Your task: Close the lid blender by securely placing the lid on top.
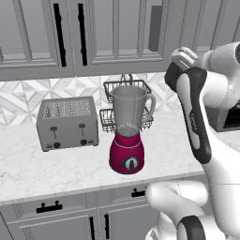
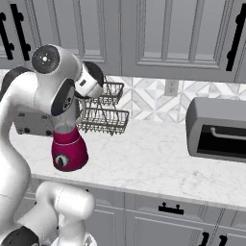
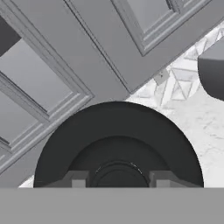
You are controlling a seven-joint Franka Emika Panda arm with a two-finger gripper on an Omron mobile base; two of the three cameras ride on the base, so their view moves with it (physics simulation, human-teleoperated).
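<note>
On the white marble table (image 1: 28,168) the magenta-based clear-jar blender (image 1: 127,131) stands open-mouthed, while the claw's (image 3: 118,179) fingers, largely hidden, clasp the round dark lid (image 3: 118,144).

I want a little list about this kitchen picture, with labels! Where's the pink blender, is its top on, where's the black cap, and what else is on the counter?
blender: tall magenta-based blender with clear grey jar, standing upright on the white marble counter
jar mouth: open, no cap on it
lid: round dark grey-black lid, close in front of the hand camera, between the gripper fingertips
left of blender: boxy silver toaster
behind blender: black wire rack
far right of counter: dark grey toaster oven
task state: lid not yet on the jar
</note>
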